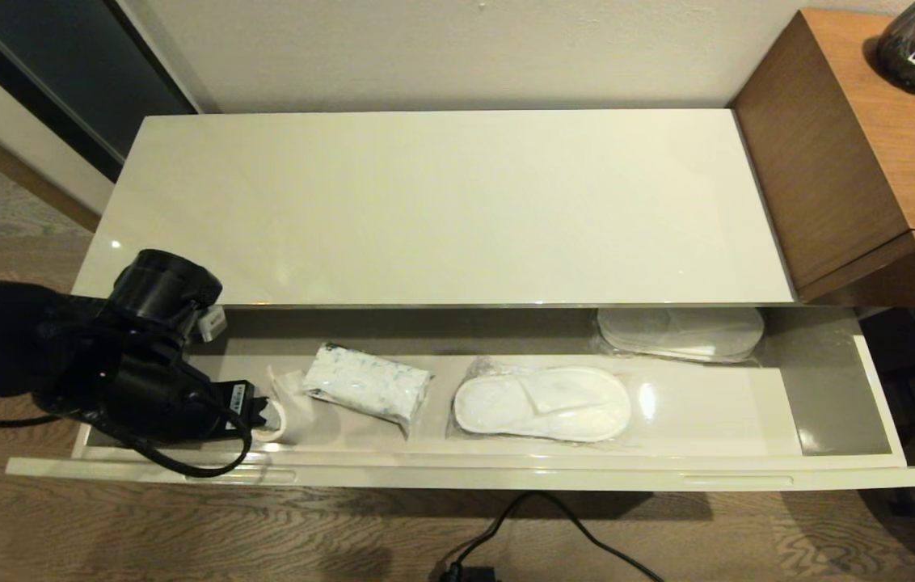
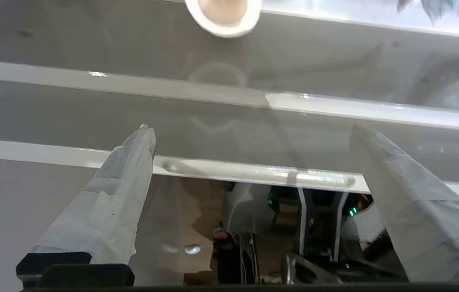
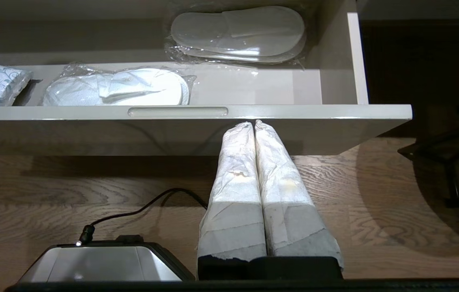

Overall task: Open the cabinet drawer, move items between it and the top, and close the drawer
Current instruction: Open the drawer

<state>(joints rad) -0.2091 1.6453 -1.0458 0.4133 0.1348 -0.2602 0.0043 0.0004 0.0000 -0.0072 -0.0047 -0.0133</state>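
Left claw, tape-wrapped fingers spread wide and holding nothing, hangs inside the left end of the pulled-out, grey-lined cream-white cabinet drawer, just beside a small white tape roll, probably lining up for a pick. Further right lie a patterned white plastic packet and two bagged pairs of white slippers. The glossy cream-white cabinet top, the worktop, awaits items. Right claw, fingers pressed together and holding nothing, idles before the drawer front.
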